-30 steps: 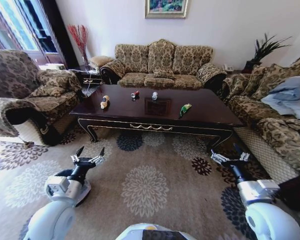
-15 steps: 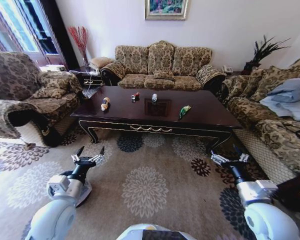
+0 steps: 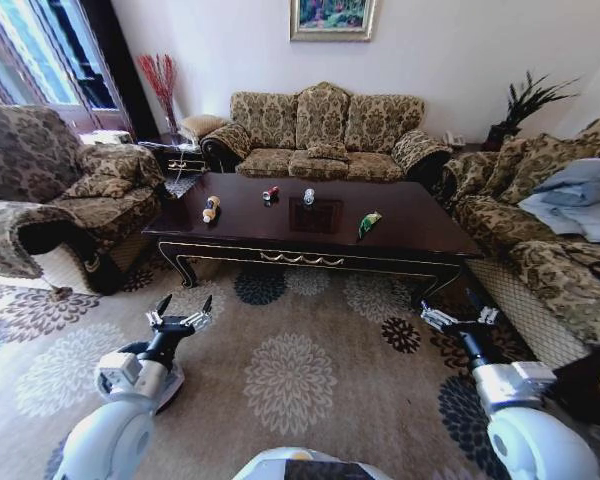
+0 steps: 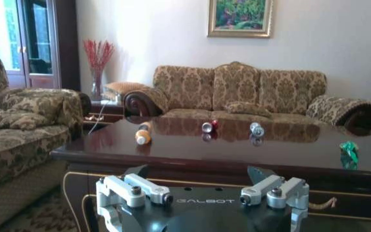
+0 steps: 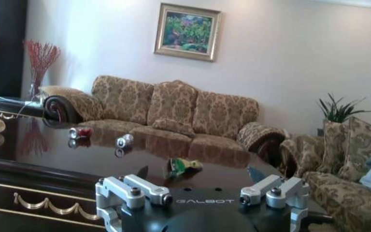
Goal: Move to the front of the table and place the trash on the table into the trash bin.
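The table (image 3: 410,225) stands across the carpet ahead of me, in front of the far sofa. On its top lie the trash items: a yellow-and-brown tube (image 3: 211,208), a small red piece (image 3: 270,192), a silvery can (image 3: 309,195) and a green-yellow wrapper (image 3: 369,222). The left wrist view shows the tube (image 4: 143,135), red piece (image 4: 210,126), can (image 4: 256,128) and wrapper (image 4: 349,149). My left gripper (image 3: 184,302) and right gripper (image 3: 460,312) hang open and empty over the carpet, well short of the table. The trash bin is out of view.
A patterned armchair (image 3: 60,190) flanks the table's left end. A sofa (image 3: 540,230) with a blue cloth flanks its right end, and a three-seat sofa (image 3: 325,130) stands behind. A small dark side table (image 3: 175,155) is at the back left. Flowered carpet (image 3: 290,370) lies between me and the table.
The whole picture has shifted slightly, so the camera has moved and the table sits a little differently in view. Both grippers hold the same open pose.
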`<state>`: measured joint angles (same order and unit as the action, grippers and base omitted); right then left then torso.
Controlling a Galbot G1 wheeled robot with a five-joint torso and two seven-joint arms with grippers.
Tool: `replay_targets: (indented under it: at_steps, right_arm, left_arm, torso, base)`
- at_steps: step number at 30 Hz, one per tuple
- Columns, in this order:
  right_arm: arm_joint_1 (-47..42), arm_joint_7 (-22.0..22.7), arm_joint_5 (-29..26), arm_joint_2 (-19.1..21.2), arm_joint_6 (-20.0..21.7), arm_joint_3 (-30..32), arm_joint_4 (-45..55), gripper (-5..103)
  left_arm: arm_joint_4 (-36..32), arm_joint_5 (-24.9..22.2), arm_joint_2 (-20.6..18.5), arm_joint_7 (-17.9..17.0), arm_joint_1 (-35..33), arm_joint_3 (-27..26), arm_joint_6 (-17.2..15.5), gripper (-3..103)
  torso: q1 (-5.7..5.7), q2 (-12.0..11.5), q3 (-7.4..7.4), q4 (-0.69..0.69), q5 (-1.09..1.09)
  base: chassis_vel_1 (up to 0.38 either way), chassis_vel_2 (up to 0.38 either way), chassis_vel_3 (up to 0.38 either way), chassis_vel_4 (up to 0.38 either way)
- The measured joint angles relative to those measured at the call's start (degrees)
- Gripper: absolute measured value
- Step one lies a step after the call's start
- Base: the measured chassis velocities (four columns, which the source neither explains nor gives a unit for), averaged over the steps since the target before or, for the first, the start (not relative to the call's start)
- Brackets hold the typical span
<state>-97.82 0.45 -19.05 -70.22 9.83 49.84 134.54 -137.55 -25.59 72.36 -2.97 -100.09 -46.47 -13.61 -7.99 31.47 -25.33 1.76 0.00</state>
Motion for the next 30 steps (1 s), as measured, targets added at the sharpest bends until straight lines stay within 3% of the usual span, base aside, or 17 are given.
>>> replay_targets:
  at_steps: [4, 6, 12, 19, 30]
  right_arm:
    - [-0.13, -0.75, 2.10, -0.26, -0.24, -0.19, -0.95, 100]
    - [0.06, -0.96, 2.72, -0.45, -0.34, -0.24, -1.62, 100]
    - [0.97, -0.89, 4.42, -1.03, -1.60, -1.15, -4.19, 100]
    - [0.11, -0.97, 6.70, -1.17, -3.64, -0.78, -5.57, 100]
    - [-0.76, -1.01, 7.96, -2.44, -4.84, -0.88, -5.59, 100]
  left_arm:
    - [3.91, 1.93, -0.66, 2.65, -0.46, -0.60, 6.66, 100]
    - [5.00, 2.12, -0.67, 2.96, -0.38, -0.42, 7.35, 100]
    - [8.76, 2.30, 0.35, 3.46, 0.82, 1.51, 8.20, 100]
    - [8.64, 2.31, 0.30, 3.86, 1.00, 1.72, 8.17, 100]
    - [7.13, 1.00, 1.17, 3.96, -0.52, 1.07, 9.56, 100]
  torso:
    - [0.32, -0.83, 0.54, 0.00, 0.00]
    - [0.35, -0.91, 0.58, 0.00, 0.00]
    - [0.40, -1.04, 0.67, 0.00, 0.00]
    - [0.41, -1.07, 0.69, 0.00, 0.00]
    - [0.44, -1.08, 0.70, 0.00, 0.01]
  base:
    - [0.000, 0.000, 0.000, 0.000]
    - [0.000, 0.000, 0.000, 0.000]
    - [0.000, 0.000, 0.000, 0.000]
    - [0.049, 0.061, -0.056, -0.058]
    - [0.238, 0.213, -0.230, -0.240]
